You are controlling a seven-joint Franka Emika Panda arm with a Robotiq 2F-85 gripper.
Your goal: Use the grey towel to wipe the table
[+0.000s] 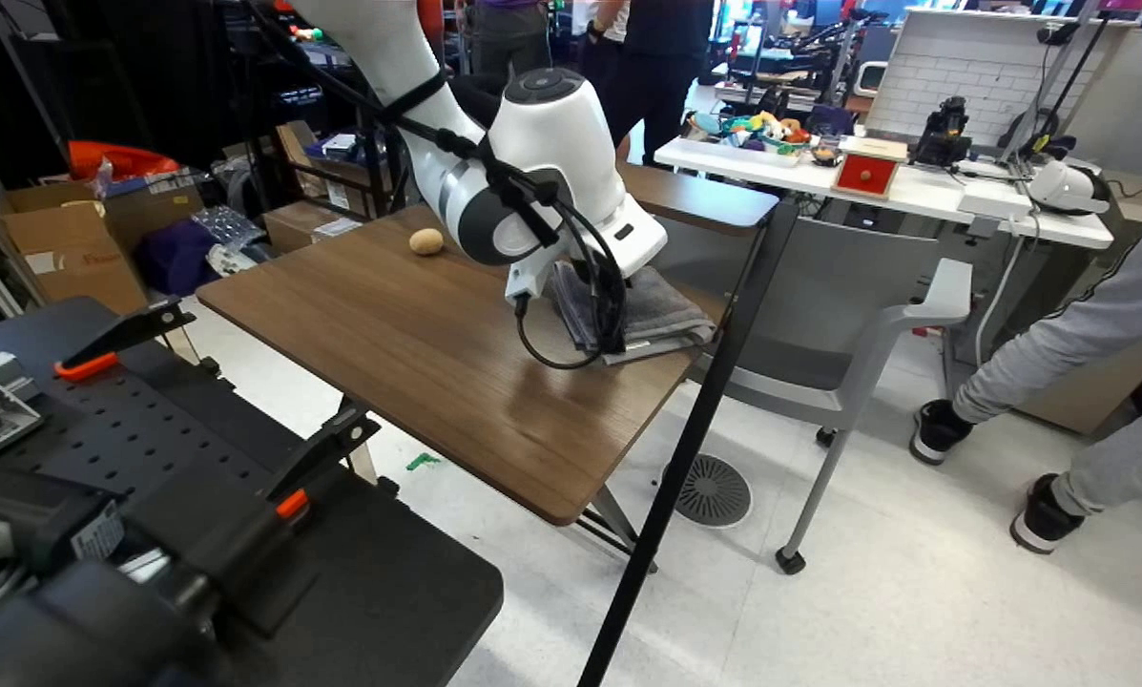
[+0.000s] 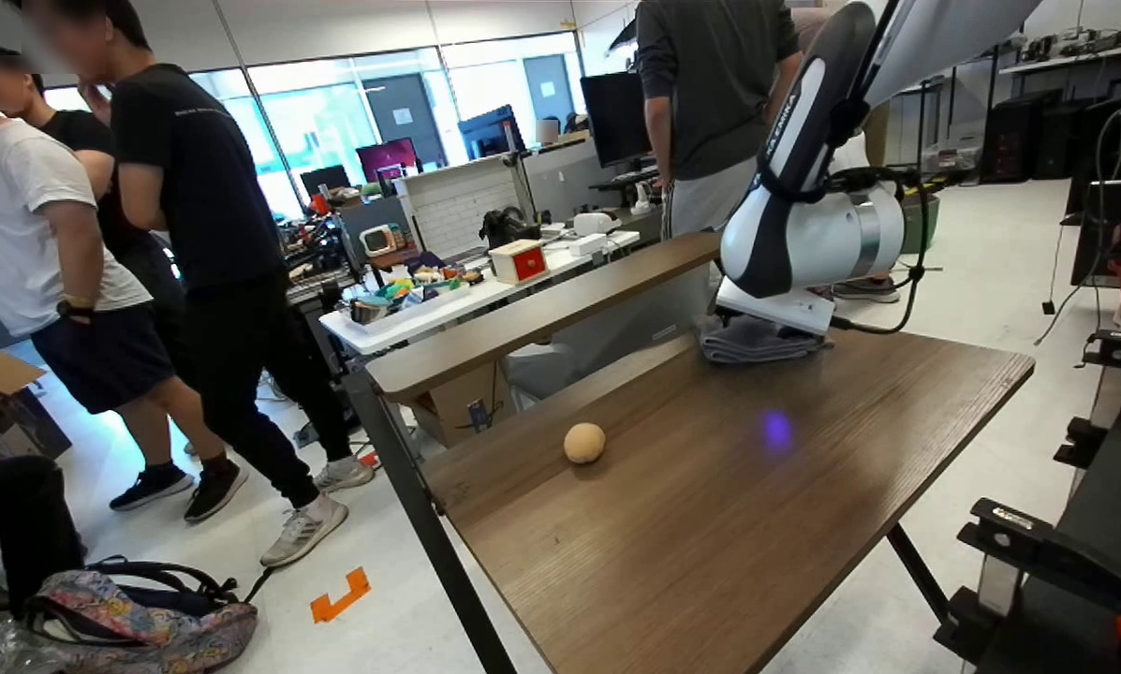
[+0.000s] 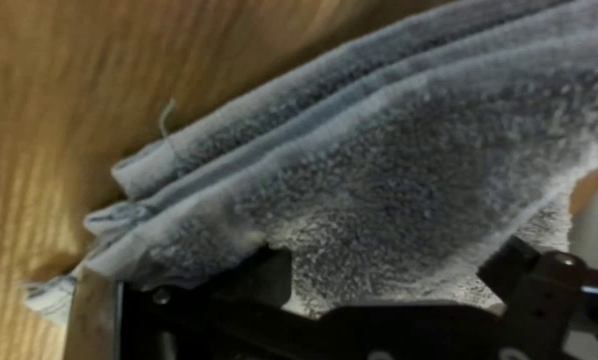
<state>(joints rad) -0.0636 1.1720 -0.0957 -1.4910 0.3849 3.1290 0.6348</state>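
The grey towel [image 1: 671, 310] lies folded in layers near an edge of the brown wood-grain table [image 1: 380, 329]. It also shows in an exterior view [image 2: 757, 343], below the white wrist of the arm. In the wrist view the towel [image 3: 378, 170] fills the middle, with its folded edges toward the bare table top [image 3: 54, 125]. My gripper [image 3: 396, 267] is open, its two black fingers wide apart with towel surface between them. It is right at the towel; whether the fingertips touch it I cannot tell. In both exterior views the fingers are hidden by the wrist and cables.
A small round tan object [image 1: 425, 241] sits on the table, also seen in an exterior view [image 2: 584, 443]. A raised wooden plank [image 2: 560, 314] runs along one table side. A grey chair [image 1: 819, 315] stands beside it. A black side table with clamps [image 1: 342, 563] is nearby.
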